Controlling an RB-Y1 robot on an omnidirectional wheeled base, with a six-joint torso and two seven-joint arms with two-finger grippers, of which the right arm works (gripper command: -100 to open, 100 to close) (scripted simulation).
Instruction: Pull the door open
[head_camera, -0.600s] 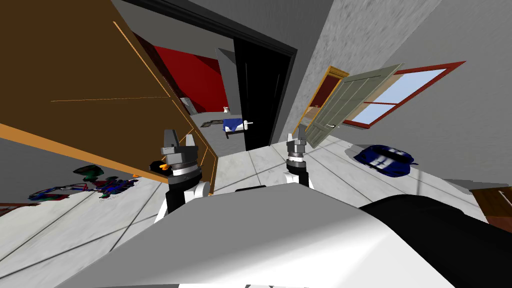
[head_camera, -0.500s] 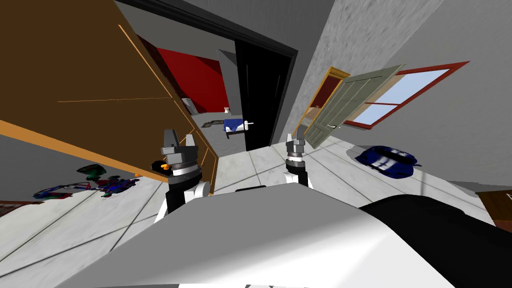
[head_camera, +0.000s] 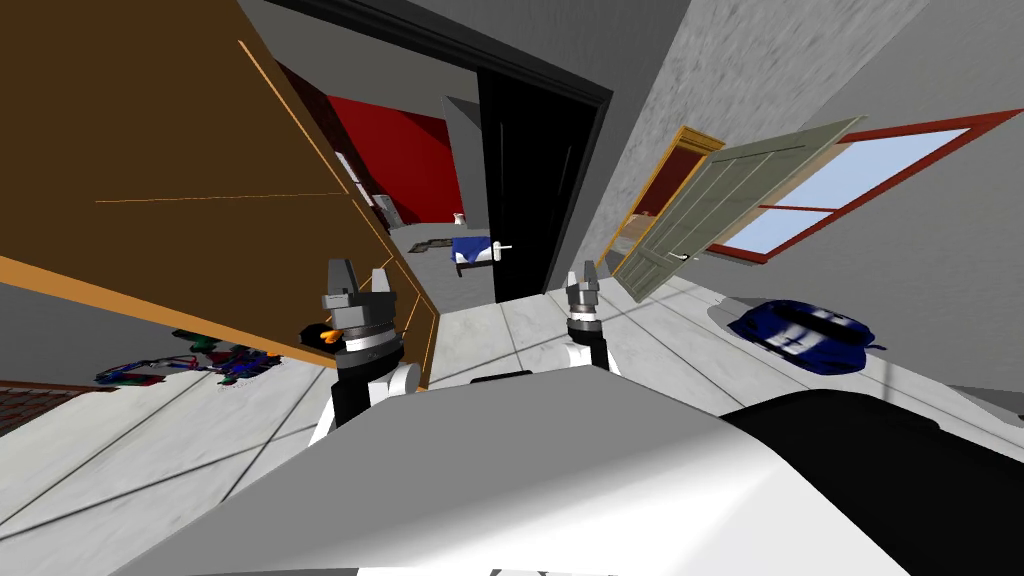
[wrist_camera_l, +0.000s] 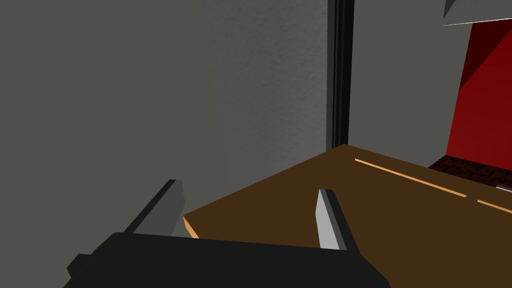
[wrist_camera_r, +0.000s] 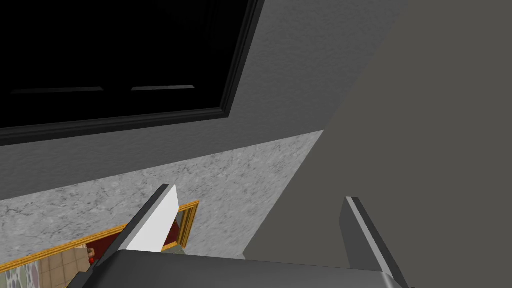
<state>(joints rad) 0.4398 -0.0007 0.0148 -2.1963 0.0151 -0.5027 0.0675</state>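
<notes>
A large brown door (head_camera: 180, 170) with orange trim stands swung wide at my left, its free edge reaching toward my chest. Its orange handle (head_camera: 326, 334) sits just left of my left wrist. My left gripper (head_camera: 360, 275) is open and holds nothing. In the left wrist view the door's corner (wrist_camera_l: 400, 215) lies between and beyond the fingers of that gripper (wrist_camera_l: 247, 187), with a grey wall behind it. My right gripper (head_camera: 583, 275) is open and empty in front of the doorway. In its wrist view the right gripper (wrist_camera_r: 259, 194) faces a grey wall.
A black door leaf (head_camera: 525, 190) with a white handle (head_camera: 497, 246) stands at the doorway's right side. Beyond it are a red wall and a blue bed (head_camera: 468, 248). A grey-green door (head_camera: 720, 205) stands ajar at right, a blue toy car (head_camera: 805, 335) lies on the floor, and toys (head_camera: 190, 362) lie at left.
My head view has turned a little, so the room shifted to the right. My right gripper drifted slightly left. The left gripper keeps its place.
</notes>
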